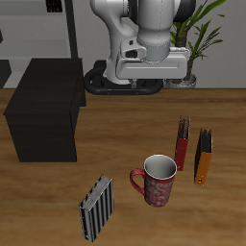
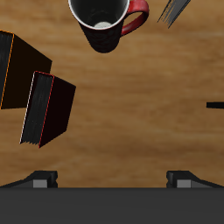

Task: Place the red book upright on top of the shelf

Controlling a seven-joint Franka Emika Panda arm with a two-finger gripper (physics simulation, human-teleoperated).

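nearest the table's [image 1: 231,207] front edge, a grey-and-black striped book [image 1: 96,206] is seen standing on end, just in front of the mug [image 1: 156,180] and off to one side of it. the mug, red-patterned with a white inside and a handle, stands upright a little farther back; in the wrist view its dark round opening [image 2: 105,22] is shown from above, with the striped book's corner [image 2: 175,10] beside it.

just behind the mug and to its other side, the red book [image 1: 182,142] is found standing upright on the wooden table, apart from the mug and not touching it. an orange book with a dark side [image 1: 204,156] stands just beside the red book, on the side away from the mug. in the wrist view the red book [image 2: 48,109] is shown from above as a dark block edged in red, next to the orange book [image 2: 16,70].

the shelf [image 1: 43,109], a large black box with a flat top, sits well apart from the mug, across the table from the books.

the gripper [image 2: 109,179] is held high above the table, beyond the mug. its fingers [image 2: 39,179] are spread wide, with nothing between them. behind it a potted plant [image 1: 197,43] is visible.
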